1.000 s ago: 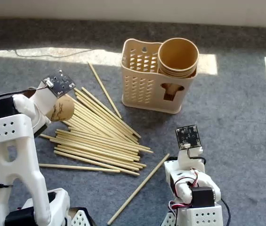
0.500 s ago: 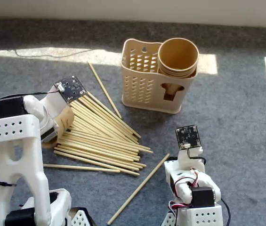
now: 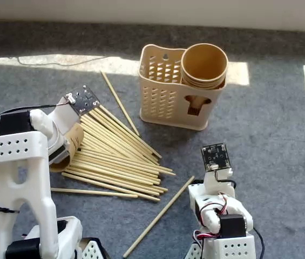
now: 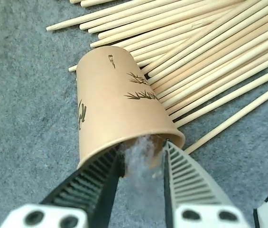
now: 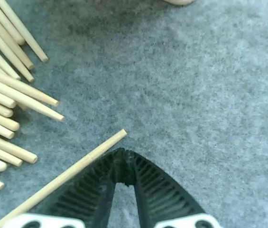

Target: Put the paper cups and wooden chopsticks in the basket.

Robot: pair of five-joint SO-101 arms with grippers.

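A brown paper cup [image 3: 71, 141] [image 4: 115, 104] lies on its side at the left edge of the chopstick pile [image 3: 114, 154] [image 4: 209, 52]. My left gripper [image 3: 60, 155] [image 4: 142, 147] is at the cup's rim, its fingers [image 4: 96, 180] part open around it. The beige basket [image 3: 165, 97] stands upright at the back with stacked paper cups [image 3: 204, 67] in its right half. My right gripper [image 5: 124, 156] is shut and empty, low over the carpet beside a single chopstick [image 5: 62, 178] [image 3: 157, 216].
One chopstick [image 3: 119, 102] lies apart, left of the basket, and another [image 3: 93, 191] lies at the pile's near side. Grey carpet covers the floor. The right arm [image 3: 217, 216] sits at the near edge, with free room to the right of the basket.
My left arm shifted slightly to the right, still raised at the pile's left edge. The right arm kept still.
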